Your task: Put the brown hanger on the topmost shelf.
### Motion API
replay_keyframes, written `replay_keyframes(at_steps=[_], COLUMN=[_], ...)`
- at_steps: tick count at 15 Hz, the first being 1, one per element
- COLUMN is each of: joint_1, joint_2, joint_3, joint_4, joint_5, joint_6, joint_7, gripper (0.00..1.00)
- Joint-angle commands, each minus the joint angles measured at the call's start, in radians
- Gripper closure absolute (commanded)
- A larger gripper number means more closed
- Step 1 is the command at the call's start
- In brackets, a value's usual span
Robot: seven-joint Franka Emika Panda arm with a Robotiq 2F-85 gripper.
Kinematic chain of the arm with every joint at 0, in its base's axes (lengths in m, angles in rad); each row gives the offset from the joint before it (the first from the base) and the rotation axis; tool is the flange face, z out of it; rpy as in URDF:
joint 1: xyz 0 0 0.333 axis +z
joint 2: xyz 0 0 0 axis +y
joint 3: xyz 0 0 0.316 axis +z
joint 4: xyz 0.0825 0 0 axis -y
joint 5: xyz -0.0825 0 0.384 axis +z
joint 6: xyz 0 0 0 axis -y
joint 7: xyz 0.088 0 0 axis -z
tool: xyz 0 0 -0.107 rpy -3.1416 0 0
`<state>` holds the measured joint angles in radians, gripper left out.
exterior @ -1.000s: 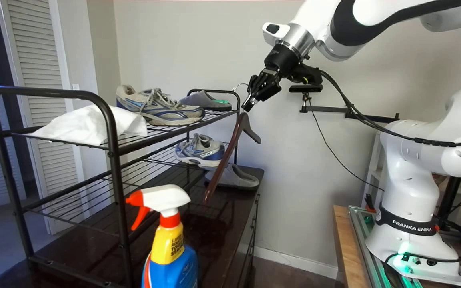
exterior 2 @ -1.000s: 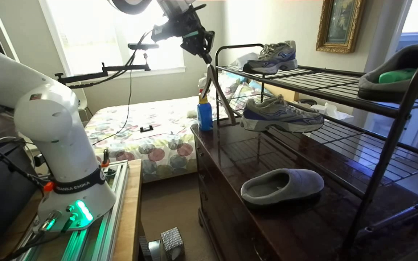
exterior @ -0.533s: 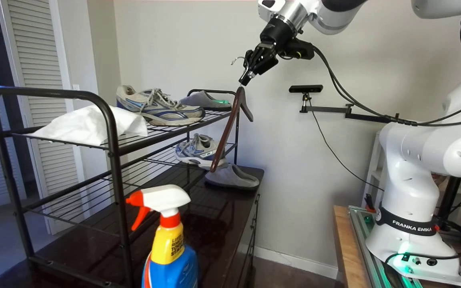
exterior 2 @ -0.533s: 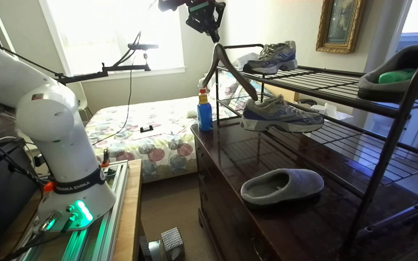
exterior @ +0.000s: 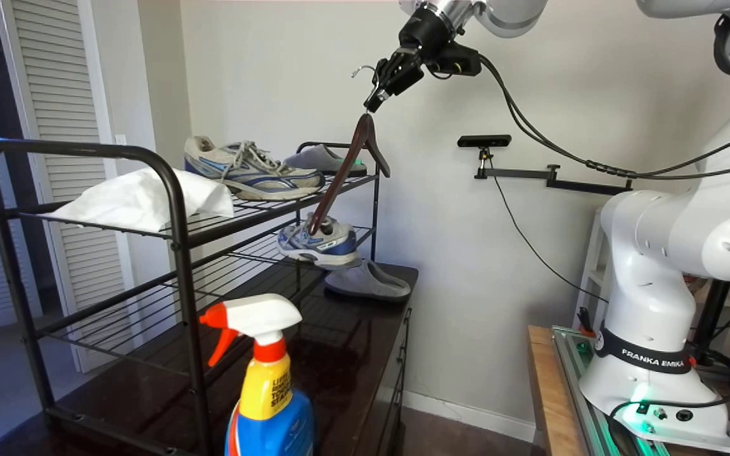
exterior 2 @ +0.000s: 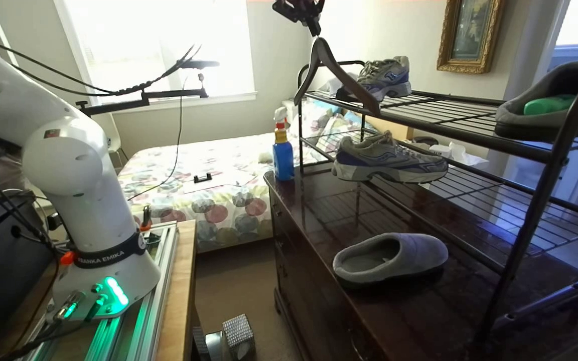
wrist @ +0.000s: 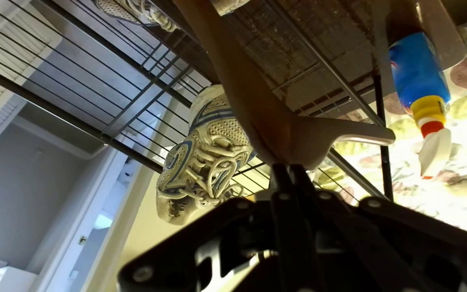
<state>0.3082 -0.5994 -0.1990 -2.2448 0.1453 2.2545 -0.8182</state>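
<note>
Gripper point(exterior: 371, 106) closed on the brown hanger point(exterior: 341, 171), pinching the metal hook point(exterior: 365, 67) by its stem just above the neck; presumably so both arms dangle free. Hanger in the air, tilted, at the robot's side of the rack point(exterior: 192, 354), not yet on the topmost shelf point(exterior 2: 469, 135). Its lower end seems to reach no higher than the robot-side rail point(exterior: 257, 216); touching or apart, I can't tell. On that tier, in an exterior view, a running shoe point(exterior 2: 389, 77) sits left and far, a slipper point(exterior 2: 525, 123) right and near; the stretch between them is my likeliest landing spot. I'd want more height before going in, else that low end may snag.
</note>
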Motion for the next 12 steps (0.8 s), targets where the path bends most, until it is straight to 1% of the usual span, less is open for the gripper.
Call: replay_keyframes(at_steps=[1, 2, 4, 7, 9, 11, 12], joint_1=[-0.022, -0.017, -0.01, 0.013, 0.035, 0.021, 0.002], joint_2=[0.016, 0.038, 0.061, 0.084, 0.111, 0.152, 0.185], joint_3=[0.015, 0.002, -0.024, -0.101, -0.164, -0.196, -0.204], joint_4=[0.01, 0.031, 0.074, 0.159, 0.241, 0.336, 0.391], joint_5=[0.027, 0.035, 0.038, 0.097, 0.175, 0.224, 0.237], joint_6=[0.003, 0.015, 0.0, -0.064, -0.167, -0.31, -0.378], joint_7=[-0.024, -0.042, -0.096, -0.25, -0.408, -0.534, -0.57], gripper=[0.99, 0.99, 0.99, 0.99, 0.99, 0.99, 0.99])
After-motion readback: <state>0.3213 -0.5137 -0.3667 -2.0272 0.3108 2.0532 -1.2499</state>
